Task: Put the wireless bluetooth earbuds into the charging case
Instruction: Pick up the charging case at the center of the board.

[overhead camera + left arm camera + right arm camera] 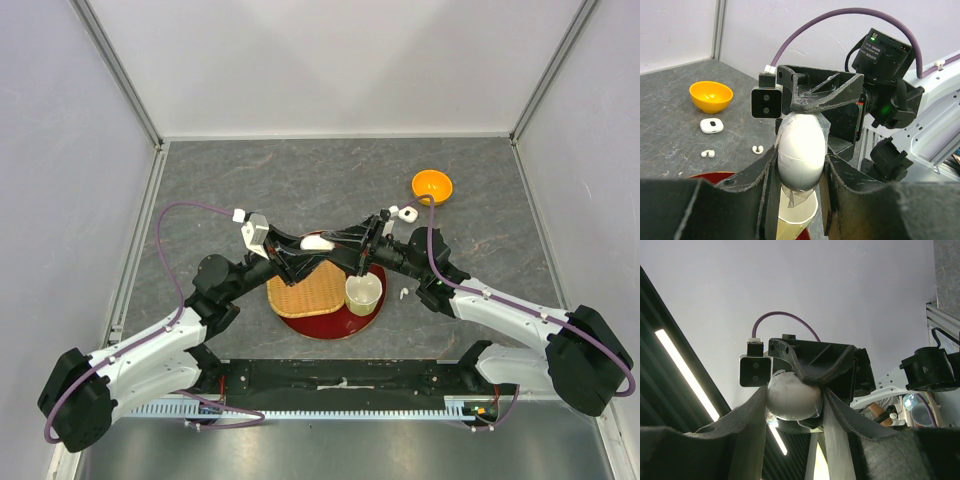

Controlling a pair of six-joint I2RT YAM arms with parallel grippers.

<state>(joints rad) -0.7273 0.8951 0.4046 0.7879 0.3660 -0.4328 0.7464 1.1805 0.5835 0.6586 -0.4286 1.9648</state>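
**Wrapped object** (800,155): white, egg-shaped, held in the air above the cream cup (362,292), which stands on the red plate (330,328) by the woven mat (305,290).
**Left tool** (799,172): clamped on the object's sides.
**Right tool** (792,405): fingers flank the same object from the opposite end, apparently gripping it.
**Earbuds** (708,153): two lying loose on the worktop (250,180), near the charging case (711,125) and the orange bowl (711,96).

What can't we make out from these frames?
1. Held object's whole shape: left pincer and right pincer cover it, all views.
2. Earbuds: only two show, left wrist view; others unseen.
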